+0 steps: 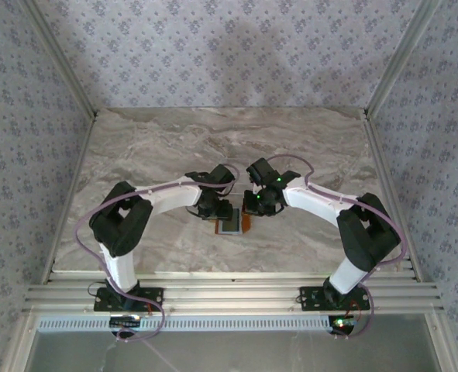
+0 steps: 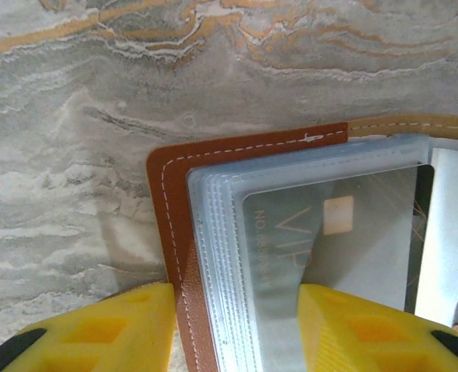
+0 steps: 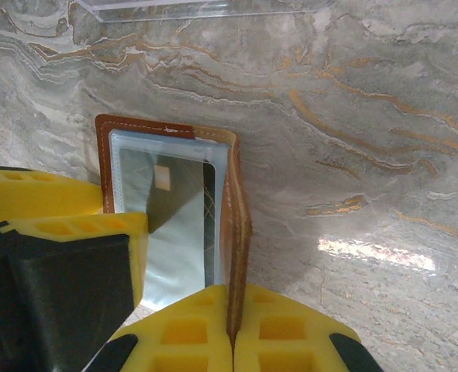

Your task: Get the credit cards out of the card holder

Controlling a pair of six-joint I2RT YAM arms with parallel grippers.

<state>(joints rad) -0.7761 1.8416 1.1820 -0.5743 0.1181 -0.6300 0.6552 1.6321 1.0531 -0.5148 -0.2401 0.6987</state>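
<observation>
Card holder (image 1: 232, 225) lies opened on the marble-patterned bench (image 1: 213, 139), just below the middle of the overhead frame. The left claw (image 1: 213, 206) is at its left side and the right claw (image 1: 258, 203) at its right, both close over it.

From the right wrist camera, the right claw (image 3: 232, 314) is closed tight on one orange-brown leather flap of the holder. That flap stands on edge and runs up from the bottom centre of the frame, with a yellow finger (image 3: 290, 333) pressed against each face. The other flap lies flat on the bench to the left, its clear sleeves (image 3: 174, 256) facing up.

From the left wrist camera, the left claw (image 2: 236, 325) stands part open, its two yellow fingers in the lower left and lower right of the frame. The stack of sleeves and the stitched leather edge show between them. I can't make out whether the fingers rest on the holder or hang just above it, but they do not look closed on anything.

A dark credit card (image 2: 352, 256) marked VIP, with a small pale chip (image 2: 338, 215), sits inside the top sleeve, right of centre. A dark card (image 2: 423, 232) shows as a thin strip along its right side.
</observation>
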